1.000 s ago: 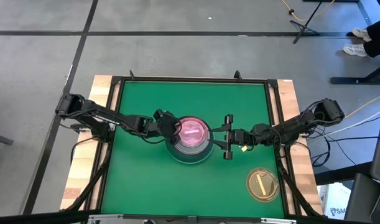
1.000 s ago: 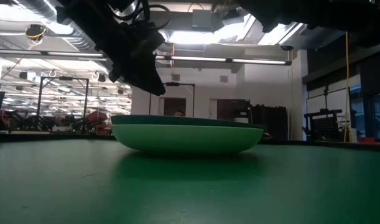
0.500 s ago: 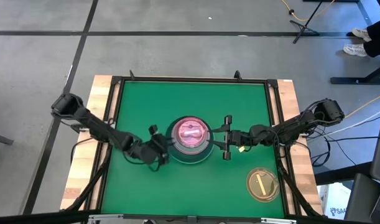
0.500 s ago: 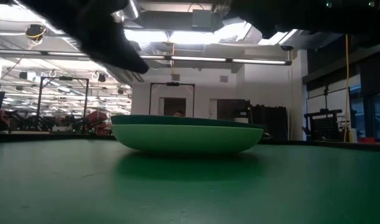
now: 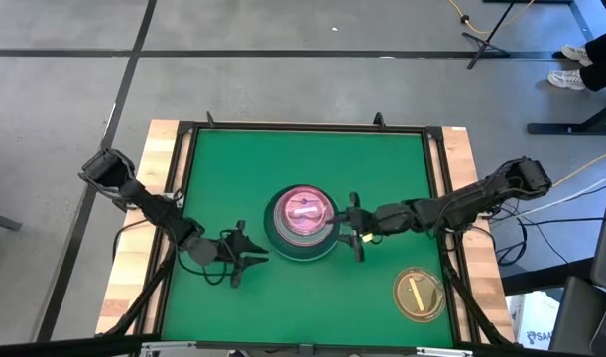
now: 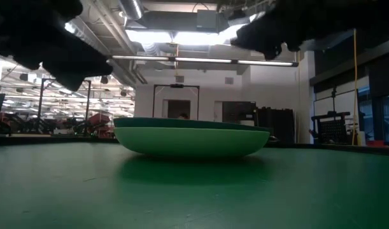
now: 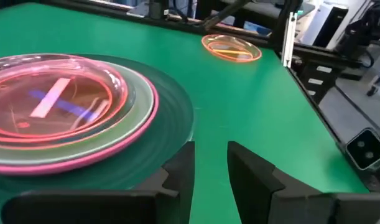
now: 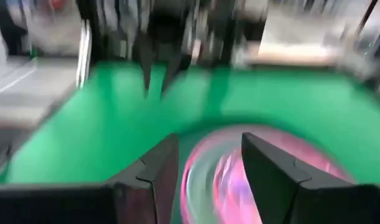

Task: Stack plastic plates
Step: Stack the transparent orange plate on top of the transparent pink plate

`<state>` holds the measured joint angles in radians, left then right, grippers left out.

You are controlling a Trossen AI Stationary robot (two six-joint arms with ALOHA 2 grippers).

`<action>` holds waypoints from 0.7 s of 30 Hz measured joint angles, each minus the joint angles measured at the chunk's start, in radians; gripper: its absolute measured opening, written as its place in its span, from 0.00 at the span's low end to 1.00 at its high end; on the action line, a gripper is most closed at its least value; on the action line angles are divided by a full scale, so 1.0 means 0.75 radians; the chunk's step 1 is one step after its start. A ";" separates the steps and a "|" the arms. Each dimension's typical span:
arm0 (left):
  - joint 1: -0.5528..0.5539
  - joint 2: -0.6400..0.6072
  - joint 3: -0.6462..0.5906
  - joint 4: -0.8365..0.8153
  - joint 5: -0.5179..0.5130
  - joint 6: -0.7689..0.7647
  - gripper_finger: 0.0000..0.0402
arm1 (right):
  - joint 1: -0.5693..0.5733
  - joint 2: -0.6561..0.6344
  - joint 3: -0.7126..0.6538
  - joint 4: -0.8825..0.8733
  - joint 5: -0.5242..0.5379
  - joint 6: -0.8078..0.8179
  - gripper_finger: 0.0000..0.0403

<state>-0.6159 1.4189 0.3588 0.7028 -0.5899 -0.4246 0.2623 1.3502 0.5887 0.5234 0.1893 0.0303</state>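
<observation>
One small translucent round plastic plate is lying alone near the counter's right front corner, well apart from the pink-topped plate stack. We are hovering the right pincer, fingers apart, at the stack's edge; the left pincer, open and empty, is waiting nearby. We should probably send the right arm to grip the rim.

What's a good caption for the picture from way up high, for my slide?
Two robot arms flank a plate stack topped with pink on the green table, while one small clear plate waits alone.

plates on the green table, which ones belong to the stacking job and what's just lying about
Job: the plate stack, pink on top; a lone small translucent plate; left gripper; right gripper.

Lying about: cables beside the table; a person's shoes on the floor.
</observation>
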 joint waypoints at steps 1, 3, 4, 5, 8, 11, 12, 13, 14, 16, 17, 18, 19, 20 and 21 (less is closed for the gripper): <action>-0.009 0.000 -0.007 0.002 -0.009 -0.007 0.22 | 0.000 -0.014 0.040 -0.160 -0.015 0.036 0.42; -0.023 0.000 -0.009 0.002 -0.013 -0.014 0.22 | 0.000 -0.048 0.121 -0.508 -0.047 0.108 0.42; -0.028 0.000 -0.009 0.006 -0.013 -0.014 0.22 | 0.000 -0.057 0.160 -0.669 -0.066 0.154 0.42; -0.032 0.000 -0.009 0.005 -0.013 -0.014 0.22 | 0.001 -0.064 0.197 -0.782 -0.078 0.207 0.42; -0.032 0.000 -0.009 0.005 -0.031 -0.013 0.22 | 0.001 -0.078 0.262 -1.027 -0.184 0.318 0.42; -0.031 0.000 -0.009 0.005 -0.071 -0.014 0.22 | 0.001 -0.077 0.306 -1.298 -0.358 0.442 0.42; -0.032 0.000 -0.009 0.004 -0.080 -0.014 0.22 | 0.001 -0.077 0.315 -1.388 -0.420 0.502 0.42; -0.032 0.000 -0.009 0.004 -0.083 -0.014 0.22 | 0.001 -0.077 0.318 -1.463 -0.481 0.566 0.42; -0.032 0.000 -0.009 0.004 -0.085 -0.014 0.22 | 0.004 -0.077 0.316 -1.540 -0.533 0.630 0.42; -0.031 0.000 -0.009 0.003 -0.103 -0.014 0.22 | 0.041 -0.077 0.300 -1.703 -0.586 0.749 0.42; -0.031 0.000 -0.009 0.004 -0.107 -0.015 0.22 | 0.064 -0.077 0.293 -1.782 -0.604 0.791 0.42; -0.031 0.000 -0.009 0.004 -0.107 -0.015 0.22 | 0.093 -0.077 0.285 -1.842 -0.614 0.821 0.42; -0.031 0.000 -0.009 0.004 -0.108 -0.015 0.22 | 0.122 -0.077 0.278 -1.899 -0.621 0.852 0.42; -0.031 0.000 -0.009 0.005 -0.108 -0.015 0.22 | 0.150 -0.077 0.268 -1.948 -0.624 0.884 0.42; -0.031 0.000 -0.009 0.005 -0.108 -0.015 0.22 | 0.179 -0.077 0.257 -1.988 -0.626 0.910 0.42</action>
<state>-0.6392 1.4189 0.3523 0.7069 -0.6706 -0.4358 0.3962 1.2926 0.7811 -0.9678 -0.2801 0.7131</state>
